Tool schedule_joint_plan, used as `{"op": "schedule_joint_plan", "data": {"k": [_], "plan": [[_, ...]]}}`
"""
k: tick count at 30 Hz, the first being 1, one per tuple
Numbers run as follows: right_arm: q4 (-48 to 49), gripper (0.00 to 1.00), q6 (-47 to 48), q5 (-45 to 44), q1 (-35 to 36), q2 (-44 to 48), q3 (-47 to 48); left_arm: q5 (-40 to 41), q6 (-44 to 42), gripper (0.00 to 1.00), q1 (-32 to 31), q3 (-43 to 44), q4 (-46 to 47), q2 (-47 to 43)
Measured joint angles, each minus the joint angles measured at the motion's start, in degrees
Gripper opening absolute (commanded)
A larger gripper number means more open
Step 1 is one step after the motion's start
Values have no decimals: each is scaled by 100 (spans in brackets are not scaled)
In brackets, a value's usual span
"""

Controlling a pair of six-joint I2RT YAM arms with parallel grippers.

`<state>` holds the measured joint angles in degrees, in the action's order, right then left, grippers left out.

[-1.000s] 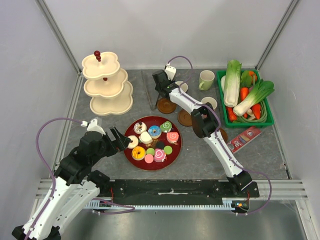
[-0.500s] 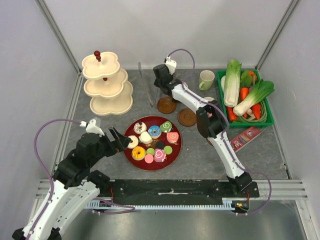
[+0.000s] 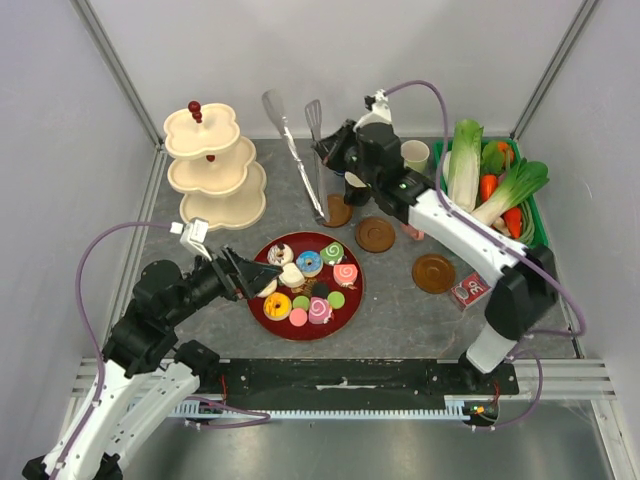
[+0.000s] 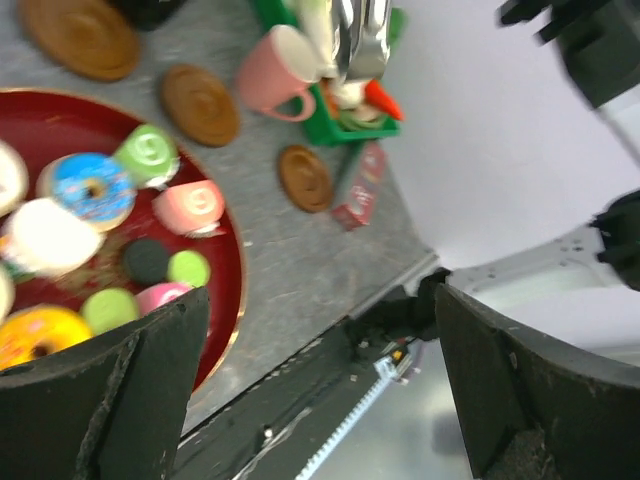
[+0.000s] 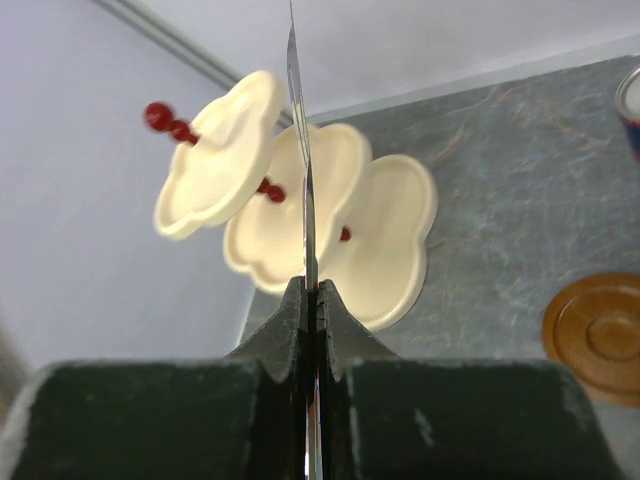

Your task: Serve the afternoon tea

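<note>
Toy pastries [image 3: 305,282] lie on a red plate [image 3: 351,302] at the table's middle. They also show in the left wrist view [image 4: 92,190] on the plate [image 4: 225,310]. My left gripper [image 3: 250,275] is open and empty at the plate's left edge, and in its own view [image 4: 320,390] the jaws stand wide apart. My right gripper [image 3: 338,150] is shut on metal tongs [image 3: 297,150] and holds them raised above the table. In the right wrist view the gripper [image 5: 311,300] pinches the tongs [image 5: 305,190] edge-on. The pale green mug [image 3: 413,157], black mug [image 3: 355,186] and pink mug [image 4: 275,80] stand behind the plate.
A cream three-tier stand [image 3: 210,165] stands at the back left, also in the right wrist view [image 5: 385,230]. Brown coasters [image 3: 376,234] lie behind and right of the plate. A green basket of toy vegetables [image 3: 490,190] is at the back right. A red box [image 3: 470,290] lies near it.
My right gripper has lifted the tongs off the table and swung up. My left gripper has risen beside the plate.
</note>
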<state>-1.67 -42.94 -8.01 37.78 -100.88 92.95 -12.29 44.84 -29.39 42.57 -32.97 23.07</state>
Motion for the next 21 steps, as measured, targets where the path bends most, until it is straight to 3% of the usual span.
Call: {"op": "schedule_joint_plan", "data": {"k": [8, 14, 21], "plan": [[662, 0, -664, 380, 232, 1751, -2164, -1392, 638, 99, 0, -518, 2605, 815], [761, 0, -911, 304, 376, 2138, -2549, -1956, 1119, 99, -81, -800, 4142, 1692], [999, 0, -1255, 168, 463, 2339, -2802, -1991, 1353, 99, -262, -815, 5405, 2251]]}}
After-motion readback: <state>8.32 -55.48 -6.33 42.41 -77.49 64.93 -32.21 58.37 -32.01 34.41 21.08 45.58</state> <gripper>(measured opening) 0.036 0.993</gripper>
